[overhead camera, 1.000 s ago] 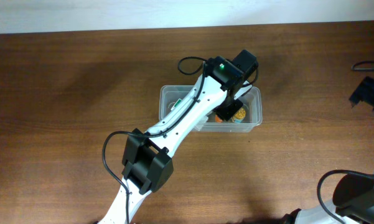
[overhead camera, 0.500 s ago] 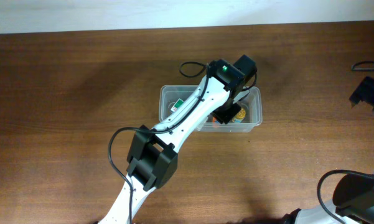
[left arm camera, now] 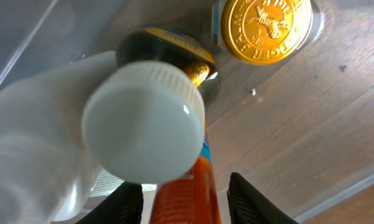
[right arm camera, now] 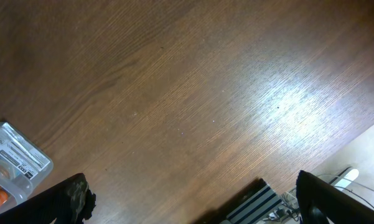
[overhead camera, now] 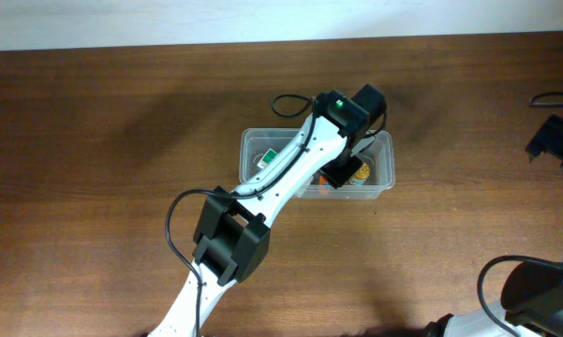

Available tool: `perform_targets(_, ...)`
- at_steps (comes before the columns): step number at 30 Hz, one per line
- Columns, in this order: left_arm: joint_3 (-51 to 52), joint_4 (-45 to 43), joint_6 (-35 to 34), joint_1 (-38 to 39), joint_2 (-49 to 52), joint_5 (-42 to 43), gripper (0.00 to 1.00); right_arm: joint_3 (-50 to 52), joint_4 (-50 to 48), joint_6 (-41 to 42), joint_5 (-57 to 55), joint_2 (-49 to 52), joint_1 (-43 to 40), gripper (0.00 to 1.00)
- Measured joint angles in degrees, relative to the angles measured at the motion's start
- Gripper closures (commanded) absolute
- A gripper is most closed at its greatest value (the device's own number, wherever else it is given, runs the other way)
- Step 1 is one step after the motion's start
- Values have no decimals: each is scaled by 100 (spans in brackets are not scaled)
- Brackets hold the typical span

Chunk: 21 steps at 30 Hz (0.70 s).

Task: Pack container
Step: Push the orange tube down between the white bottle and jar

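One bottle (left arm camera: 149, 124) is in the container (overhead camera: 253, 140) at 3 o'clock, can't tell if the left end effector (left arm camera: 185, 199) grips it; next, let go and lift out.

Brown wood-grain table (overhead camera: 103, 140), grain running left to right in the overhead view, with a bright glare patch in the right wrist view. Clear container (overhead camera: 251, 148) sits flat on it, right of centre, nearer the far edge, long side parallel to that edge. Black device (overhead camera: 553, 139) with cable at the right edge, well apart from the container; can't tell if it rests on the wood
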State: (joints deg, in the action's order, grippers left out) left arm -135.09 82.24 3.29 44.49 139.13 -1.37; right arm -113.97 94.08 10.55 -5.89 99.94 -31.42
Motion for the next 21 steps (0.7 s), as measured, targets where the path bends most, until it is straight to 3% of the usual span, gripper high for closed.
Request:
perform_targets(14, -2, 20, 0, 2, 0, -17, 55, 0, 0, 0, 2, 0, 0, 2)
perform_targets(21, -671, 627, 2, 2, 7, -20, 55, 0, 2, 0, 2, 0, 0, 2)
